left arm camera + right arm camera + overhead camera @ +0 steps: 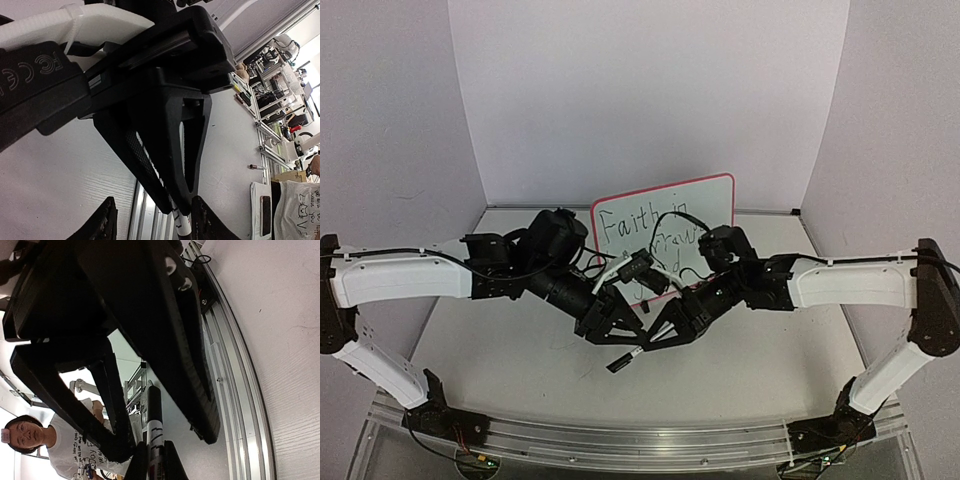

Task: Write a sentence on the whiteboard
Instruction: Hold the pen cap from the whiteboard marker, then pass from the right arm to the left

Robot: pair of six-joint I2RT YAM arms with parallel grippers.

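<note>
Pale walls close round three sides of the white table (520,350), and on it I count one whiteboard (712,200), standing at the middle of the far edge with its red-pink frame tilted a little. One sentence (625,226) runs across it in thin dark marker. Only the top line, "Faith in", reads cleanly; my two arms cross in front of the rest, so the second line shows in scraps and whatever is lower I cannot make out. Two grippers meet in front of the board, over the middle of the table, around one marker (152,415). My right gripper (155,455) has its jaws clamped narrow on the marker's barrel. My left gripper (152,210) has its jaws standing apart, one finger on either side of that marker without pressing it. From above, the marker's dark end pokes out below the two grippers, toward the near edge. Both wrist views are mostly filled by the other gripper's black body, and the board is in neither.
</note>
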